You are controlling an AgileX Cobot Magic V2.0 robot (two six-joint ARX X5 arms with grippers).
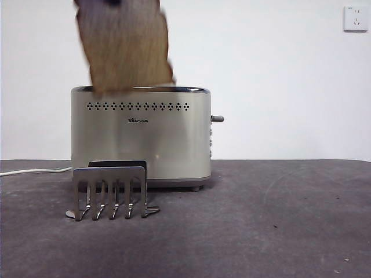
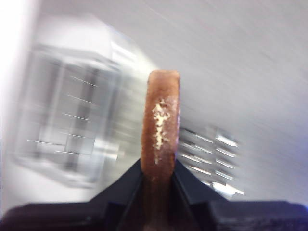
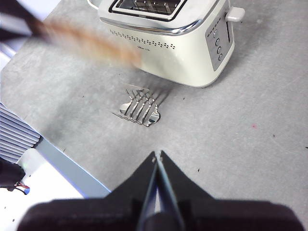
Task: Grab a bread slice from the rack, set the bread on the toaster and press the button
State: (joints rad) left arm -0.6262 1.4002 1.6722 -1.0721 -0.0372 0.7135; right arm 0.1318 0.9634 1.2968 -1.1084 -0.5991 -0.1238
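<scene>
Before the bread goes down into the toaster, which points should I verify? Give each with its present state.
1. Left tool shut on the slice of bread: ok.
2. Bread clear of the rack: ok.
3. Toaster slots free, seen in the right wrist view: ok.
4. Bread lined up over a slot: cannot tell, the picture is blurred.
5. Button unobstructed: ok.
6. Right tool away from the toaster, shut: ok.

Small dark logo (image 1: 137,121) on the toaster (image 1: 168,145) face, below the vent holes; letters too tiny and blurred to read. No other legible text, numbers or signs.
</scene>
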